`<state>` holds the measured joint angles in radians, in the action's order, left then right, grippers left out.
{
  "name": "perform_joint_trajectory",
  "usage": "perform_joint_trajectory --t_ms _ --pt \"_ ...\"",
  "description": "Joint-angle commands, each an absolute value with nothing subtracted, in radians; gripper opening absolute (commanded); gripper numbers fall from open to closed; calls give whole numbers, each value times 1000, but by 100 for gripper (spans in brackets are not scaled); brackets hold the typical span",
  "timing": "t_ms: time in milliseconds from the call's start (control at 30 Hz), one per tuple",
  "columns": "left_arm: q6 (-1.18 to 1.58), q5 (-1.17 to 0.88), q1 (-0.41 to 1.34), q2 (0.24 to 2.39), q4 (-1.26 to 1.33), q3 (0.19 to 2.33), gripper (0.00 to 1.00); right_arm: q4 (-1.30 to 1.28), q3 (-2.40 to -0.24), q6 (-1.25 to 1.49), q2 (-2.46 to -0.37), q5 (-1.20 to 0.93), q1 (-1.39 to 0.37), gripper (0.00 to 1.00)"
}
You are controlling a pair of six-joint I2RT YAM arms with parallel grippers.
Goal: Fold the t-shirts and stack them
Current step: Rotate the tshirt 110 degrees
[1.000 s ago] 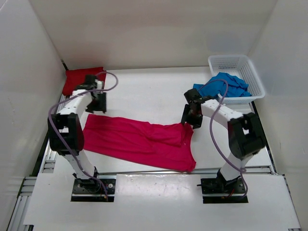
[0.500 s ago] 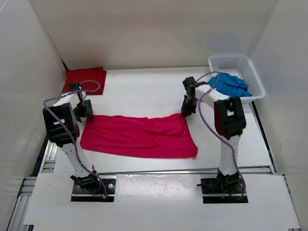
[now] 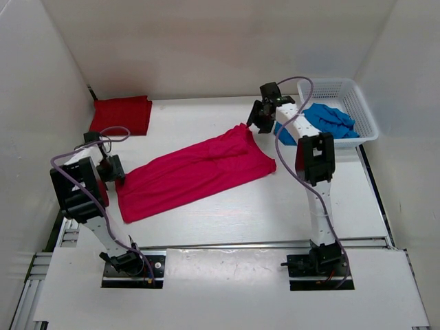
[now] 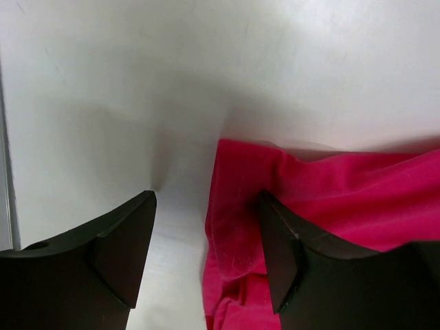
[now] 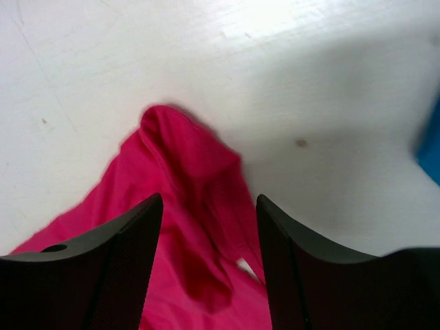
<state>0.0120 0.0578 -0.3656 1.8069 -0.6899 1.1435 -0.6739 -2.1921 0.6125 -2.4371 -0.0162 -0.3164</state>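
Two grippers, jaws apart, nothing held: left gripper [image 3: 111, 168] at the pink shirt's [image 3: 196, 175] end farthest from the basket [image 3: 330, 84], right gripper [image 3: 256, 122] over its corner nearest the basket. Blue shirt [image 3: 328, 120] partly inside basket. Risk: pink shirt lies skewed and bunched, so folding now would likely come out crooked.

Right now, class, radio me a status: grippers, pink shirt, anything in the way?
Left gripper open, at left end of pink shirt. Right gripper open, over its far corner. Shirt spread out diagonally. Dark red shirt, blue shirt lie apart.
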Motion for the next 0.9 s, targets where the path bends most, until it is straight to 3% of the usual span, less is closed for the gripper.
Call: perform_joint_trajectory --t_ms 0,200,367,500,867 --pt "0 72 -373 1737 -752 1121 72 -640 -2120 568 -2249 -14 -308 62" --pt "0 63 -382 1712 -779 1160 75 -640 -1696 638 -1927 65 -299 64" --pt "0 63 -382 1692 -788 1193 75 -640 -1343 761 -1813 55 -299 64" --pt "0 54 -391 1660 -788 1193 76 -579 -1192 853 -1784 43 -299 62" --pt "0 3 -440 1568 -788 1111 76 -568 -1238 902 -1925 34 -299 62"
